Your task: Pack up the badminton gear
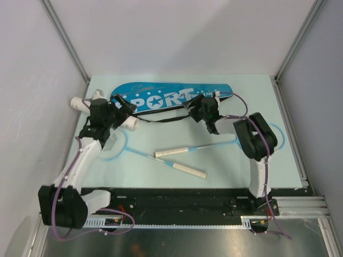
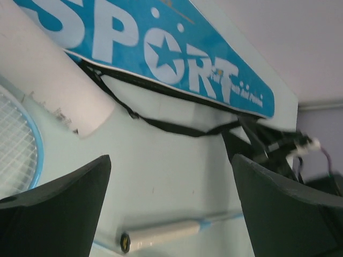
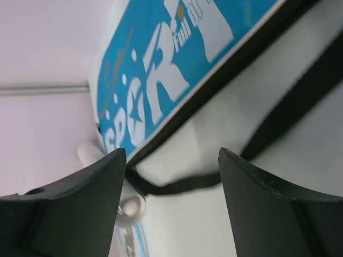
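The blue "SPORT" bag (image 1: 171, 96) lies flat at the back, its black strap (image 1: 161, 118) trailing in front. The white tube (image 1: 84, 104) lies at the left, partly under my left arm. Two light-blue rackets cross mid-table: one head (image 1: 111, 143) is at the left, the other (image 1: 276, 134) at the right behind my right arm, and their white handles (image 1: 172, 152) are in the middle. My left gripper (image 1: 126, 107) is open and empty above the strap (image 2: 161, 126), beside the tube (image 2: 48, 80). My right gripper (image 1: 192, 105) is open and empty over the strap (image 3: 187, 182) by the bag (image 3: 171, 69). No shuttlecocks show.
White walls with metal posts close in the pale green table (image 1: 230, 160) on three sides. The black rail with the arm bases (image 1: 177, 201) runs along the near edge. The two grippers face each other along the bag's front edge.
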You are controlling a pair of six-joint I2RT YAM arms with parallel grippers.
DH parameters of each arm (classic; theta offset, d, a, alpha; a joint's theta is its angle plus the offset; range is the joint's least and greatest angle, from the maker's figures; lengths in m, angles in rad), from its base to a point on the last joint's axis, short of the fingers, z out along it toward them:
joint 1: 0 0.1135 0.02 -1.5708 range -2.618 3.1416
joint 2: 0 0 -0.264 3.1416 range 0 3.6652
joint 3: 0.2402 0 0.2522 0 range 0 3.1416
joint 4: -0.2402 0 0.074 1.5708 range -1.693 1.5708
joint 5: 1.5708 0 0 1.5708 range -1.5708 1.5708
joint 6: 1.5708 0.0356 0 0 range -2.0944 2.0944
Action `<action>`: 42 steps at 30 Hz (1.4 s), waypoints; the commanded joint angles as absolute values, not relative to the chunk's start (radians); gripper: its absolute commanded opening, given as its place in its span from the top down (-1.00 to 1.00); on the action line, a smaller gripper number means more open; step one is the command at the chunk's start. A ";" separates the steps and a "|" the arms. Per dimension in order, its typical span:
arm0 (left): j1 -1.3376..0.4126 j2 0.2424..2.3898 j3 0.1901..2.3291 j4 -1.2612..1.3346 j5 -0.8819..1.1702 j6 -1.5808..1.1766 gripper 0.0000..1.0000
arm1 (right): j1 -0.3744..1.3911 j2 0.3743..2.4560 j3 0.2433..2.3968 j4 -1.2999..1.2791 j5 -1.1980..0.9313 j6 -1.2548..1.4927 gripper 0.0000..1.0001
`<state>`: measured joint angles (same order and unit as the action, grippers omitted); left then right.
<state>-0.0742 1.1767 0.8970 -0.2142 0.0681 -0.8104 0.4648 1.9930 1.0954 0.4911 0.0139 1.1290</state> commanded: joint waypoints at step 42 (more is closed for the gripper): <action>-0.497 1.460 0.779 0.483 0.115 -0.900 -0.93 | 0.249 1.855 1.319 0.172 0.210 1.856 1.00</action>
<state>-0.4290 1.3708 0.6907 0.2607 0.1642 -0.8616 0.2581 1.9141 1.3228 0.2966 0.2253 1.7618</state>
